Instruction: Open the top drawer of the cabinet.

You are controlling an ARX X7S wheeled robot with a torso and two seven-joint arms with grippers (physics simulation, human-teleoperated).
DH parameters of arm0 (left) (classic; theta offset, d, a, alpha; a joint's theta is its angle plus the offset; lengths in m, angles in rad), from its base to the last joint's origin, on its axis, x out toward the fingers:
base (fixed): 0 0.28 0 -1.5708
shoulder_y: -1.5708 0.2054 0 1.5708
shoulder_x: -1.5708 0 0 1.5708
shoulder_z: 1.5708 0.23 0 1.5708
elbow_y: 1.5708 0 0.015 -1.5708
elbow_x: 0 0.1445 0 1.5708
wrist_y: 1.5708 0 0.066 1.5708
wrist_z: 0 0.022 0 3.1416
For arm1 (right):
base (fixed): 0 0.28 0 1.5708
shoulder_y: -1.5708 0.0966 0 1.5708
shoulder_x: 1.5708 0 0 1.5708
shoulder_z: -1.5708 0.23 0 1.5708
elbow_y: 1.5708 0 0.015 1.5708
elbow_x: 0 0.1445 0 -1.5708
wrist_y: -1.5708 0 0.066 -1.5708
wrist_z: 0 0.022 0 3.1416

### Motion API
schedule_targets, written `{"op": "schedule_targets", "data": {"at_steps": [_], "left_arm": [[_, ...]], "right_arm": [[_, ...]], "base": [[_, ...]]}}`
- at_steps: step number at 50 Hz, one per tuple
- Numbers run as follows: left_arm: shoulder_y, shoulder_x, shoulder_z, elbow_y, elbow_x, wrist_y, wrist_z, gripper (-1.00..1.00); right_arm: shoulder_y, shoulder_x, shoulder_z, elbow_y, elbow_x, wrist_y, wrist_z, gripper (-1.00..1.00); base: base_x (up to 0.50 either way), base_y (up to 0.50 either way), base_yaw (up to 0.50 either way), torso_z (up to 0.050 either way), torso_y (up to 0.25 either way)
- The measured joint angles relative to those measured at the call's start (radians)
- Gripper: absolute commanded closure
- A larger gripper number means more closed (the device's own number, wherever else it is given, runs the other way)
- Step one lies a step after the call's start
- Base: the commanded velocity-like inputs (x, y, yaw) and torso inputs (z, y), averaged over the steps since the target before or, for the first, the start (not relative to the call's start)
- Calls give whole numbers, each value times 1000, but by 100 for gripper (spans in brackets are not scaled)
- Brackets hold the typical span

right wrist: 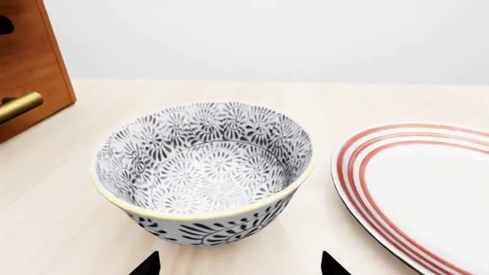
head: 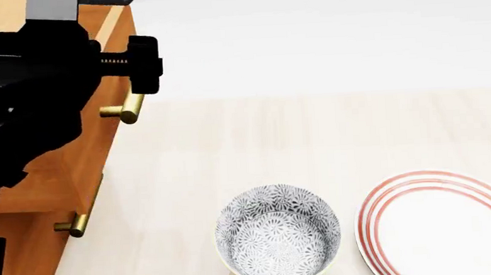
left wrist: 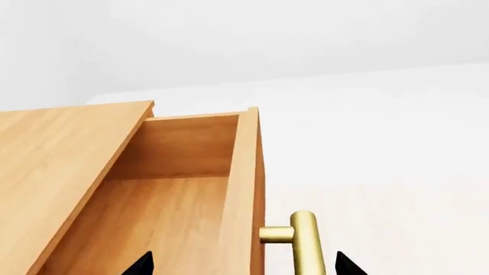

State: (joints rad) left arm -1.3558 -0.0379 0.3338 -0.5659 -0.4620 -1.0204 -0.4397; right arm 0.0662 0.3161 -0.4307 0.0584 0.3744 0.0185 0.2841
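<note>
1. The left gripper (left wrist: pixel 243 264) sits at the top drawer (left wrist: pixel 172 189), its two black fingertips (left wrist: pixel 140 264) spread wide either side of the drawer front and the one brass handle (left wrist: pixel 304 240), gripping neither.
2. The drawer stands pulled out of the cabinet (head: pixel 58 166) at the tabletop's left edge; two brass handles show in the head view.
3. The right gripper (right wrist: pixel 238 264) hangs with fingers apart in front of one patterned bowl (right wrist: pixel 205 171), near the front edge.
4. One red-ringed plate (right wrist: pixel 428 189) lies beside the bowl.

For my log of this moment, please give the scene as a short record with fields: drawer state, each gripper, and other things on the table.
top drawer: pulled out, lighter wood inside shows, looks empty
handle: brass bar, between the open fingertips
left gripper: open, at the handle
right gripper: open, holds nothing, near the bowl
bowl: patterned, upright, beside the plate
plate: white with red rings
cabinet: at robot's left
</note>
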Motion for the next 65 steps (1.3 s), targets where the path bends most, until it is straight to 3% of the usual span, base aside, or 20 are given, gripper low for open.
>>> {"op": "schedule_targets", "data": {"at_steps": [22,34,65], "left_arm": [[-128,4,-106,-171,-188,-121,-79,-100],[-207,2,-183,-310,-279,-89,-131,-100],[-260,-1,-230,-522,-378,3,-185,-100]], "right_arm": [[0,4,-9,-1,-4,-5,5,-100],[1,6,-15,2,-5,-7,6,-100],[3,11,-24,2,2,-6,9,-100]], "base": [[0,0,0,0,0],[0,0,0,0,0],[0,0,0,0,0]]}}
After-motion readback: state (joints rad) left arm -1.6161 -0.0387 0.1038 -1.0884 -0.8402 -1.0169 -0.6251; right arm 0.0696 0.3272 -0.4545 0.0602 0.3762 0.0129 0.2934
